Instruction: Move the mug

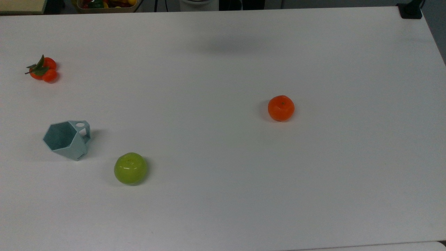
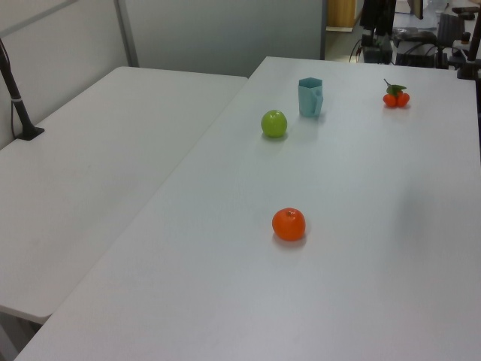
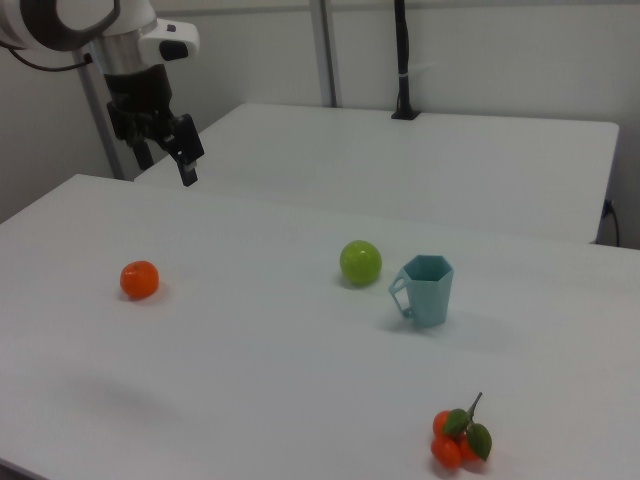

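We see the mug (image 3: 428, 290), pale teal, faceted, upright, well right of the raised gripper (image 3: 180, 150) in the right view; its fingers are spread fully open.

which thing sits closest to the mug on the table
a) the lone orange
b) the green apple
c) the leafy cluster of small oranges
b: the green apple stands just beside the mug, apart from it, while the lone orange and the leafy cluster of small oranges lie clearly farther off on the table.
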Available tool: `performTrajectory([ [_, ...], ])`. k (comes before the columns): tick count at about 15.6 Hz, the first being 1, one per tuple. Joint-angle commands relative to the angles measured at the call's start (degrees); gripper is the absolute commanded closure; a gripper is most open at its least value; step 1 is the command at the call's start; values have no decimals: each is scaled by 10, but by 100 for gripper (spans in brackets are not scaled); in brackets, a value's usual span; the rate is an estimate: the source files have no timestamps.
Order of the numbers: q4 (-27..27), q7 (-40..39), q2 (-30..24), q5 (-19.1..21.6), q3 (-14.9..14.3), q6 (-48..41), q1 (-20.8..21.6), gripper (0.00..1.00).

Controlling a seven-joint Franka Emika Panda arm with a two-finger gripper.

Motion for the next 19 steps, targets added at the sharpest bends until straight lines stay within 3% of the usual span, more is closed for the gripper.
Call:
performTrajectory([
  [1,-14,-2,-9,-6,-11,13,11,0],
  [14,-13,-8,-8,0,-13,12,4,0],
  [19,-9,81,-1,-1,-13,15,4,0],
])
